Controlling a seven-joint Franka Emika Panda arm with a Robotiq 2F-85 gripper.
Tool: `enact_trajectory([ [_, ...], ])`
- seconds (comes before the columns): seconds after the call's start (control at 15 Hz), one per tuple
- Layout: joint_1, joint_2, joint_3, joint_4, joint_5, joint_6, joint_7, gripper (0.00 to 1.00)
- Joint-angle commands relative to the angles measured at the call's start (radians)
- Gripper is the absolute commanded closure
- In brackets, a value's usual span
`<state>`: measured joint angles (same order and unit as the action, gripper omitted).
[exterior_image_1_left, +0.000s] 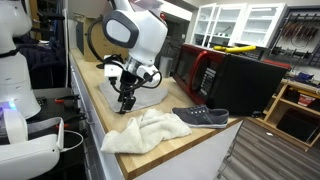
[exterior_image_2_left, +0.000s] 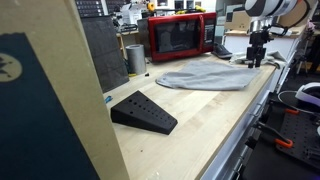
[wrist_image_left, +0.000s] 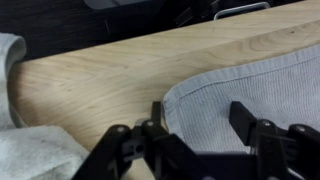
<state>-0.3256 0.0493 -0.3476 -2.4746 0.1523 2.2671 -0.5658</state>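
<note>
Okay, gripper (wrist_image_left: 197, 115) is hanging with its jaws spread wide, gripping nothing, right over the hemmed corner of the grey cloth (wrist_image_left: 255, 95). In the wrist view one finger (wrist_image_left: 156, 115) is sitting just off the hem over the bare wooden table (wrist_image_left: 120, 65). The other is sitting over the fabric, so the cloth's edge is running between them. Cannot tell whether the tips are touching the fabric.

Landmark: red microwave (exterior_image_2_left: 180, 35). The cloth is lying flat on the table just in front of the microwave. Its long axis is running along the microwave's front and on past its side. In an exterior view the gripper (exterior_image_2_left: 258, 57) is hanging at the cloth end farthest from the microwave, so most of the cloth is stretching away from the gripper toward the microwave.

A white towel (exterior_image_1_left: 145, 132) is lying bunched nearer to the microwave than the gripper, with bare wood showing between it and the cloth. A dark shoe (exterior_image_1_left: 200, 116) is resting in front of the microwave, just beside the towel.
</note>
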Motion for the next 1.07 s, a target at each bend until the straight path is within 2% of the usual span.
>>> enact_trajectory([
  [0.0,0.001,-0.016,0.027,-0.038,0.057,0.036,-0.002,0.58],
  [0.27,0.013,-0.065,0.049,-0.038,0.102,0.022,0.0,0.88],
  [0.4,0.018,-0.097,0.054,-0.037,0.092,0.027,0.008,1.0],
  [0.67,0.017,-0.165,0.042,-0.032,0.017,0.039,0.055,0.99],
  [1.0,-0.016,-0.206,0.012,-0.023,-0.165,0.137,0.179,0.99],
])
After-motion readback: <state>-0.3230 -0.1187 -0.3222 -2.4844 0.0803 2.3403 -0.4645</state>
